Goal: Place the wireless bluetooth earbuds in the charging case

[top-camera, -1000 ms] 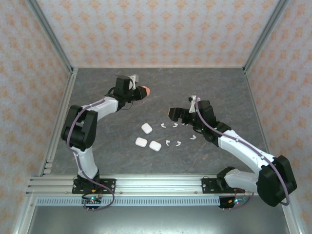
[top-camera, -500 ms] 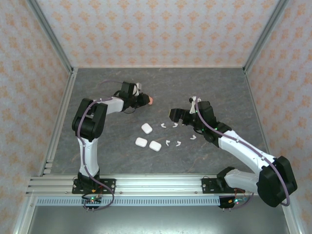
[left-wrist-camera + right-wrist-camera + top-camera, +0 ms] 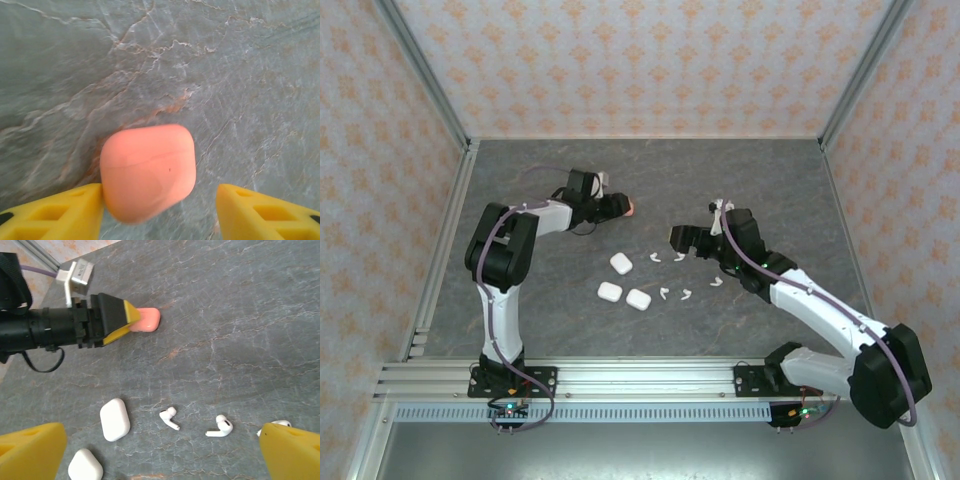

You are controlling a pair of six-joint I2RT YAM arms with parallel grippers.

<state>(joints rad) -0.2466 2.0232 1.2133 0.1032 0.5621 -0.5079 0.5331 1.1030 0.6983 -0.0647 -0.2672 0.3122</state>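
A coral-pink charging case [image 3: 147,170] with its lid closed rests on the grey table. It sits between the yellow fingers of my left gripper [image 3: 160,209], touching the left finger [image 3: 60,212], with a clear gap to the right one. That gripper [image 3: 618,205] is open, low over the table's far middle. Several white earbuds [image 3: 678,256] lie scattered right of centre; two of them [image 3: 169,418] [image 3: 220,427] lie under my right gripper [image 3: 161,450], which hovers wide open and holds nothing. In the top view this gripper [image 3: 682,238] is above the earbuds' far row.
Three closed white cases [image 3: 621,263] [image 3: 610,292] [image 3: 639,299] lie in the table's middle, left of the earbuds. Patterned walls and metal posts enclose the table on three sides. The left arm's black wrist and cable [image 3: 40,332] reach in from the left.
The left arm brought the pink case down onto the table, then its jaws parted and let it go. The right arm has barely moved.
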